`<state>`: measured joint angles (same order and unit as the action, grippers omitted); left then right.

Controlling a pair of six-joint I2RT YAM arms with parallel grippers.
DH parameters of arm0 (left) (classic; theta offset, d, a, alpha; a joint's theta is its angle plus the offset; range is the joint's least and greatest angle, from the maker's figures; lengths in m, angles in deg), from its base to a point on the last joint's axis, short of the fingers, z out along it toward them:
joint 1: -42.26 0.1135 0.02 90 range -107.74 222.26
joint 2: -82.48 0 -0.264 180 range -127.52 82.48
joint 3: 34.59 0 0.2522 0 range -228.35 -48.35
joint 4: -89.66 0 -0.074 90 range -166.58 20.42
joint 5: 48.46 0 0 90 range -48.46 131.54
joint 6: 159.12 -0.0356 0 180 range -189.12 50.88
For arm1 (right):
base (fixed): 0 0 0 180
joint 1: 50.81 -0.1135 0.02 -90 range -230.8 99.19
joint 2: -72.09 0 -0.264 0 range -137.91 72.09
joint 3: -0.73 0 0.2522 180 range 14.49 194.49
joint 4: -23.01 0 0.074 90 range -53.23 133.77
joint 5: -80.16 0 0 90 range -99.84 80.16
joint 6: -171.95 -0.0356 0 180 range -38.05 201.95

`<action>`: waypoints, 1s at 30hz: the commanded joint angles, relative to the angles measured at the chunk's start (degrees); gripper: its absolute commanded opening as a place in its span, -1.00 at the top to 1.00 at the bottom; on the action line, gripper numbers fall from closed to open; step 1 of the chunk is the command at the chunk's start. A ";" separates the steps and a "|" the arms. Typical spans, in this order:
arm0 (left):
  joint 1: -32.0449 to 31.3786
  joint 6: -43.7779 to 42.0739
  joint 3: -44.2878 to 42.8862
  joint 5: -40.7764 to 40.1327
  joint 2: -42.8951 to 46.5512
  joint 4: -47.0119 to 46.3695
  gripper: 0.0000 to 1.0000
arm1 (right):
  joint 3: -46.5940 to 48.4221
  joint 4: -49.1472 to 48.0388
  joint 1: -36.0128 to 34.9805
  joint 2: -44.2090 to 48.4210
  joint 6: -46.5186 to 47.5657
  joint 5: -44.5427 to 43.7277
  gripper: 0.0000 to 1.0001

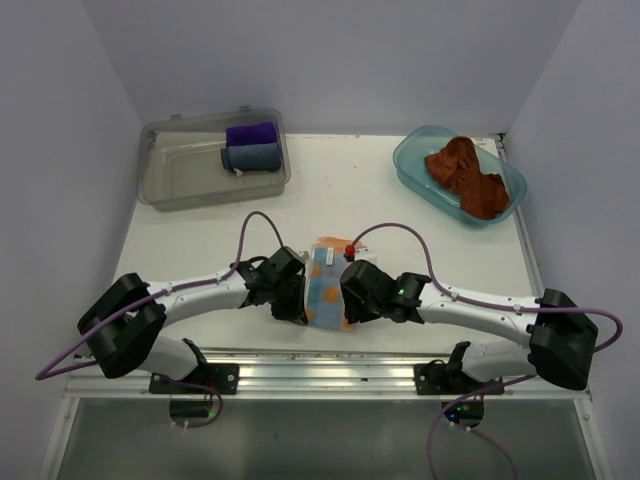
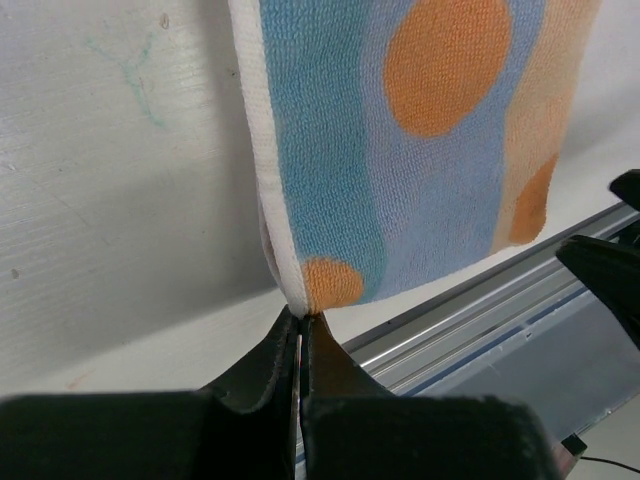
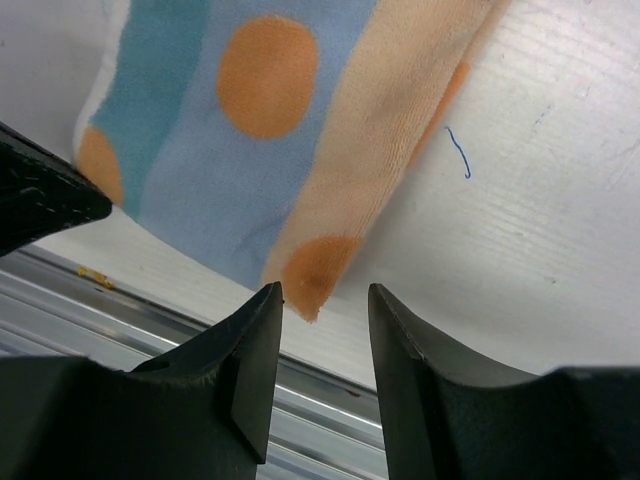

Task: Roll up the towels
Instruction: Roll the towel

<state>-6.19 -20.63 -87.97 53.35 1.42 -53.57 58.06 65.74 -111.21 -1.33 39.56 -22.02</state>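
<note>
The patterned towel [image 1: 328, 290], pale blue, orange and white, lies flat at the table's near edge between my two grippers. My left gripper [image 1: 300, 308] is shut on its near left corner; the left wrist view shows the closed gripper [image 2: 301, 320] pinching the towel [image 2: 420, 150] at the white hem. My right gripper [image 1: 350, 300] is open; in the right wrist view the gripper [image 3: 325, 295] straddles the towel's [image 3: 250, 130] near right corner without touching it. The rust-brown towel [image 1: 467, 175] lies crumpled in a blue tub [image 1: 410, 163] at the back right.
A clear plastic container [image 1: 165, 185] at the back left holds a purple cloth [image 1: 250, 133] and a grey-blue cloth [image 1: 250, 157], both rolled. A metal rail [image 1: 330, 365] runs along the table's near edge just below the towel. White walls enclose the table.
</note>
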 commanded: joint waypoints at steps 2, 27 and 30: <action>0.02 0.82 0.24 1.02 1.95 -2.35 1.00 | -3.05 -4.26 -1.64 2.06 -6.39 0.41 0.15; 7.05 -6.56 0.68 6.29 2.31 -1.21 1.00 | 12.07 -5.76 -17.64 -19.11 28.94 -14.44 -0.22; 7.49 -6.83 0.77 6.82 2.31 -1.38 1.00 | 11.01 -8.31 -17.82 -21.40 30.09 -15.76 -0.19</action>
<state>0.57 -25.50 -87.33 57.98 3.72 -53.40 68.71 60.95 -128.91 -21.44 66.03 -33.34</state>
